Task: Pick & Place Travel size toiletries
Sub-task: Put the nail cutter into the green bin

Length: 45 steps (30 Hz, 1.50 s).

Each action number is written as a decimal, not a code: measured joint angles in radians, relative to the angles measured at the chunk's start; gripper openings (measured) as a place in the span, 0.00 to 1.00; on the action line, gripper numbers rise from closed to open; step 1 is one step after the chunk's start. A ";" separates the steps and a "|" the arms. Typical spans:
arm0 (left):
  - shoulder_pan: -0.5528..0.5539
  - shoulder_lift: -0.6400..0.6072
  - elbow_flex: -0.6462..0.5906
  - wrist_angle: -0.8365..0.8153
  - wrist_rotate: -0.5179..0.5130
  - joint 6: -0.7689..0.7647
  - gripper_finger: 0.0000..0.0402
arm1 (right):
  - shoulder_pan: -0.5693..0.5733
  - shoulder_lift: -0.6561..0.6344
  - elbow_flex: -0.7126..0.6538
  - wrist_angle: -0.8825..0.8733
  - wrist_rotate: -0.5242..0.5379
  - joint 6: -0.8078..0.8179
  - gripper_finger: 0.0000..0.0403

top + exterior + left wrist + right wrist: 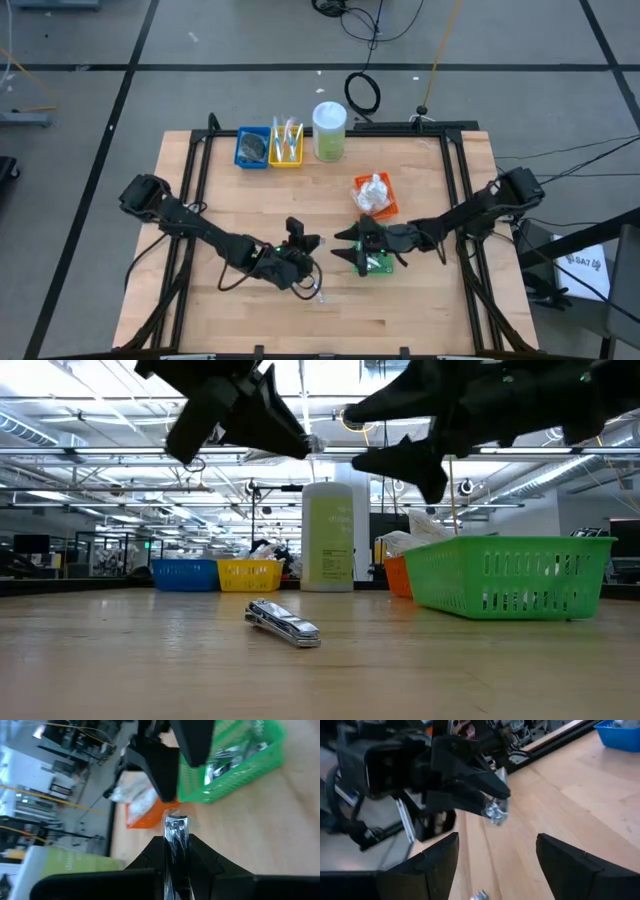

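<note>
Pale wood of the bench (420,310) lies well below the thing in hand, a slim silvery metal nail clipper (176,839). It is clamped flat between the two dark fingers of the left pincer (308,245) and raised clear of the boards near the bench's middle. Its long axis runs straight out along the fingers, and only its head shows past the tips.

That axis points toward the green slotted plastic tray (380,264), which sits just beyond the pincer toward the bench's right edge and already holds shiny pieces of the same kind. The left arm is clearly the nearer one, since it carries the piece.

The relation that matters is the gap ahead. The right pincer (352,248) hangs with its fingers apart, holding nothing, over the tray's near side and right in the clipper's line. As I judge it, the left arm must pass the clipper to those fingers.

A second silvery clipper (284,625) lies loose on the bench below, closer to the edge opposite the orange tray (388,205).
</note>
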 joint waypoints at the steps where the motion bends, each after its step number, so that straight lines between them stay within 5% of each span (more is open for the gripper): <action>1: 0.004 0.000 0.002 0.001 -0.011 0.016 0.10 | -0.008 0.016 0.000 0.033 -0.016 0.015 0.62; 10: 0.023 0.000 0.006 0.006 -0.014 0.047 0.10 | -0.048 0.095 0.000 0.204 -0.051 0.049 0.62; 28: 0.028 -0.001 0.006 0.151 0.019 0.112 0.11 | -0.068 0.097 0.047 0.160 -0.052 -0.003 0.61; 33: 0.028 -0.001 0.006 0.151 0.018 0.111 0.10 | -0.067 0.096 0.048 0.159 -0.054 -0.004 0.46; 39: 0.028 -0.001 0.006 0.147 0.012 0.089 0.13 | -0.068 0.096 0.048 0.175 -0.104 -0.037 0.13; 45: 0.023 -0.001 0.006 0.148 0.042 0.026 0.15 | -0.068 0.096 0.047 0.174 -0.127 -0.077 0.11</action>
